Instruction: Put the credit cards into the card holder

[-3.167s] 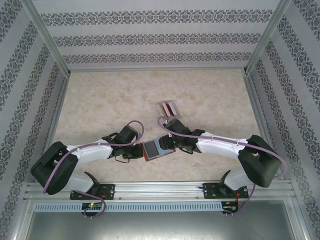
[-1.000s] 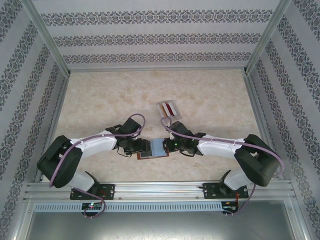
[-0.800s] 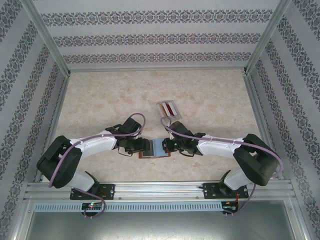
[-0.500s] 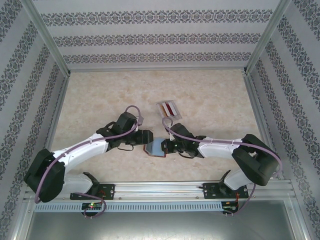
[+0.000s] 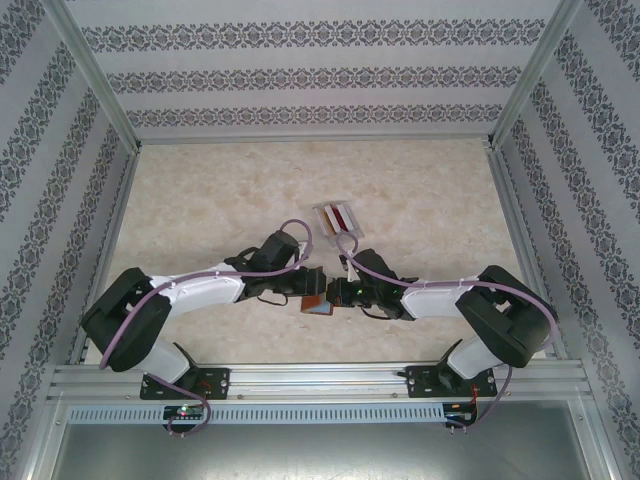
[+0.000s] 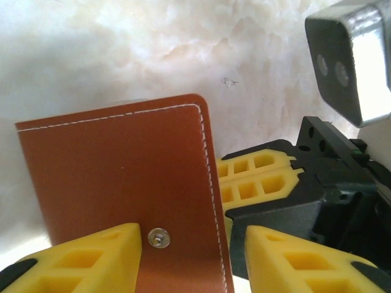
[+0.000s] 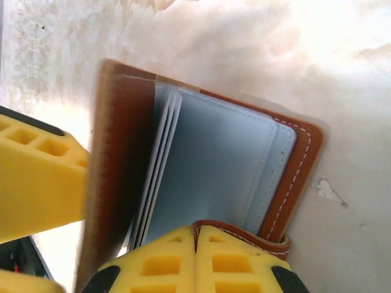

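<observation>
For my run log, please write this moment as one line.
left gripper: open, at card holder cover | right gripper: shut on clasp tab | cover: half folded

Overhead; both wrists near card holder (image 6: 122, 183)

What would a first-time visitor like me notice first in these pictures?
At the middle of the marbled table, an orange-brown card holder stands half open, with grey pockets showing inside. The yellow right jaws are shut on its clasp tab, while the left jaws stand open at its raised cover. Just behind it, a clear tray holds cards.
</observation>
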Motion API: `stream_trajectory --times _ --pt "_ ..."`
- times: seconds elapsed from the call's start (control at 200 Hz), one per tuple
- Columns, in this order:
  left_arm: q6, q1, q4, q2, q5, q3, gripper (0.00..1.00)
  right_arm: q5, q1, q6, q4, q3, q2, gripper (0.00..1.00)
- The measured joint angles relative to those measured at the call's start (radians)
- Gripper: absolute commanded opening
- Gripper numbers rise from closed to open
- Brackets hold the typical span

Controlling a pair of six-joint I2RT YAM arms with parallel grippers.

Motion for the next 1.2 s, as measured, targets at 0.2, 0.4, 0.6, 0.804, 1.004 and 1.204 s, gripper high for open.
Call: stream_trajectory --times 0.2,0.4,0.6,0.804,1.004,1.204 --pt "-0.01 -0.02 0.068 0.045 -0.021 -0.005 0.43 -0.025 -0.071 0.005 -0.004 -0.058 -0.061 0.0" --pt "-0.009 -0.022 0.072 0.048 -0.068 -0.018 0.41 -0.019 -0.097 -0.032 -0.061 -0.084 -0.149 0.04" --pt "-0.007 -0.029 0.092 0.088 -0.078 -0.018 0.35 -0.002 -0.129 -0.061 -0.121 -0.123 -0.257 0.06" --pt "-0.011 -0.034 0.1 0.103 -0.095 -0.018 0.33 0.005 -0.139 -0.075 -0.168 -0.123 -0.286 0.15" --pt "-0.011 -0.039 0.1 0.118 -0.109 -0.008 0.3 0.004 -0.142 -0.075 -0.189 -0.123 -0.286 0.23" --pt "-0.022 -0.048 0.103 0.13 -0.127 0.0 0.29 0.004 -0.142 -0.077 -0.204 -0.123 -0.31 0.29"
